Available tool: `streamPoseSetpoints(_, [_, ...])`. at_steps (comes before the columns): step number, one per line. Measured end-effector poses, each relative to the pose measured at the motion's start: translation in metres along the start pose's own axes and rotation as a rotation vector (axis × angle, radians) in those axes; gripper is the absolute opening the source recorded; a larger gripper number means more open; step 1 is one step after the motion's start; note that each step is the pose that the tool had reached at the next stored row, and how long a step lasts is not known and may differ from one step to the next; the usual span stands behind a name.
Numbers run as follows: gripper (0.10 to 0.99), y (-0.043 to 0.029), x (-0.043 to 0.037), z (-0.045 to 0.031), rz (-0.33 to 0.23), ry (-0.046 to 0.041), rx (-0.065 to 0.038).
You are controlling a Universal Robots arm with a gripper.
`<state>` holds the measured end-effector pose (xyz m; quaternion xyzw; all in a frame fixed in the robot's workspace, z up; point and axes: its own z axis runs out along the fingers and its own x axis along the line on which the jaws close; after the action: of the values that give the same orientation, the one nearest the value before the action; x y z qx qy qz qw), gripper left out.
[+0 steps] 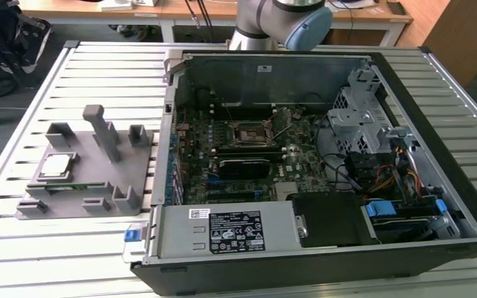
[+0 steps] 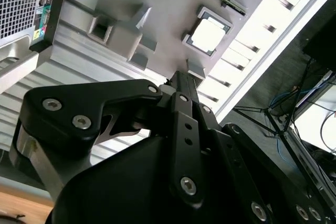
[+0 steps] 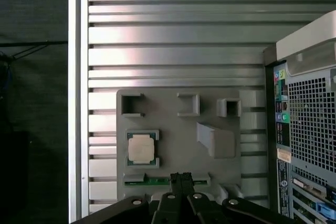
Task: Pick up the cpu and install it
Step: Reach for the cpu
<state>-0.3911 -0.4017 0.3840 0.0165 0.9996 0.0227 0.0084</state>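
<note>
Hovering pincer (image 3: 181, 178) closed, empty, over holder (image 3: 173, 135); cpu (image 3: 142, 148) untouched.

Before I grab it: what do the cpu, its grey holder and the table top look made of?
The cpu: shiny silvery top, likely bare metal, with a thin green board edge. The grey holder: matte, uniform, probably plastic. The table top: ribbed slats with a soft sheen, apparently aluminium.

Grey arm (image 1: 282, 25) at exterior view's top; pincer (image 3: 181, 178) tips pressed tog., aimed downward.
</note>
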Motion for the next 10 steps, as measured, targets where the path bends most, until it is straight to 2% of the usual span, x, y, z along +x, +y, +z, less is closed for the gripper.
streamPoseSetpoints(6, [0.106,-0.0014,0.0272,0.0008,0.0,0.0,0.0])
streamPoseSetpoints(8, [0.106,-0.0016,0.0322,0.0009,0.0,0.0,0.0])
streamPoseSetpoints(10, [0.106,-0.0017,0.034,0.0008,0.0,0.0,0.0])
